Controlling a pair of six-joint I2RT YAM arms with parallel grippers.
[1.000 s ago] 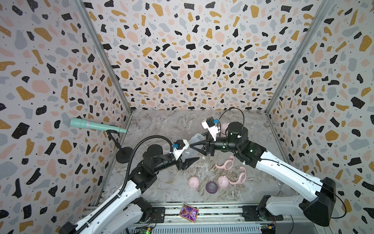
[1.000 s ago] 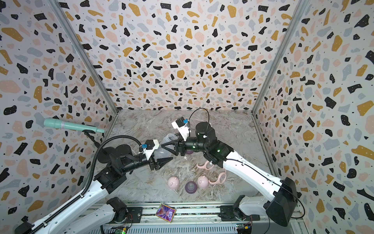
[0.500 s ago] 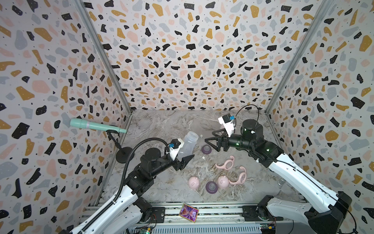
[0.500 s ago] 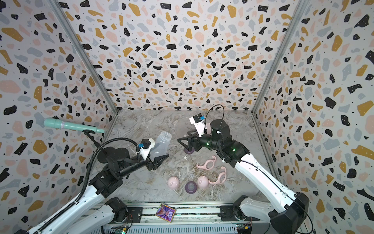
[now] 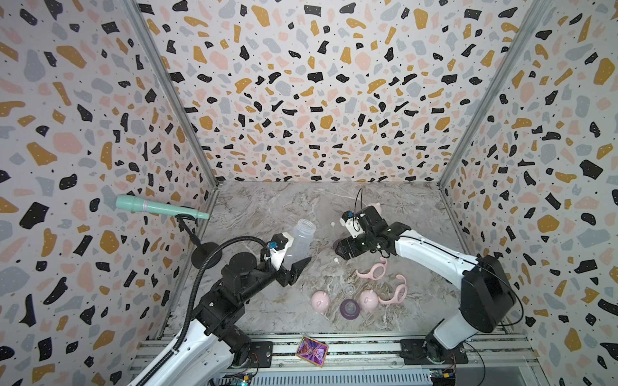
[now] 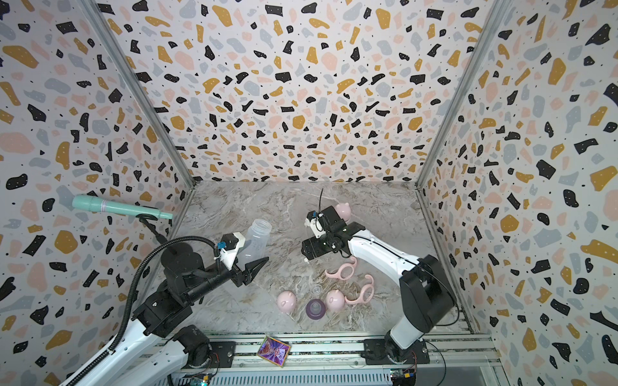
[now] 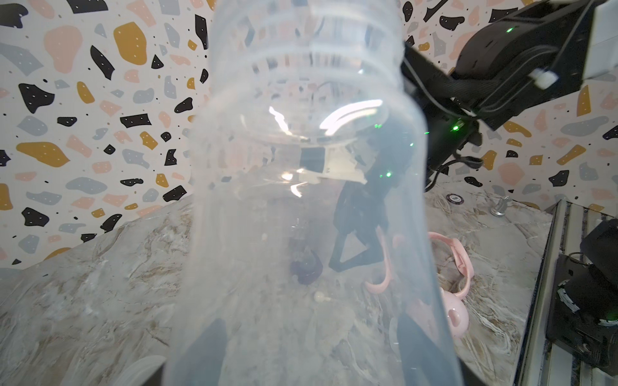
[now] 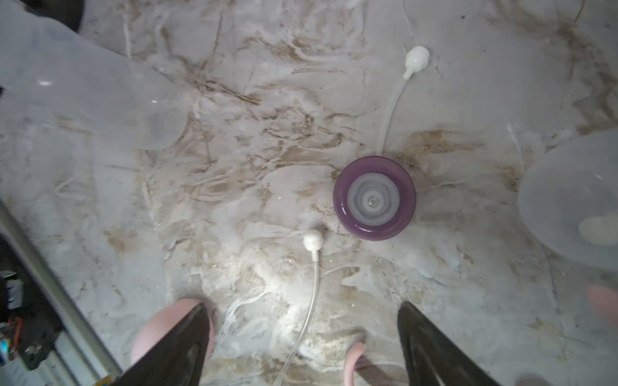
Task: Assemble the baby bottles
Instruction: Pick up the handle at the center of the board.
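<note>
The left hand (image 5: 297,260) is gripping a clear bottle (image 5: 302,239) by its lower body and holding it off the bench (image 5: 267,207), with the open threaded neck tilting up toward the back wall. In the left wrist view this bottle (image 7: 301,200) is filling most of the frame, with the dark fingers (image 7: 209,351) pressing on either side of it. The right hand (image 8: 304,306) is pointing down at the bench with its jaws standing wide and gripping nothing. A thin straw (image 8: 311,284) with a white end is lying on the marble beneath it. A purple teat ring (image 8: 374,199) is sitting flat on the bench just beyond the fingertips, untouched. Nearer the front in a top view, a pink collar (image 5: 374,271) is lying beside another pink collar (image 5: 398,291). Two pink dome caps (image 5: 320,300) (image 5: 369,299) are sitting on either side of a second purple ring (image 5: 349,308). A third pink cap (image 6: 342,210) is showing behind the right arm, toward the back.
</note>
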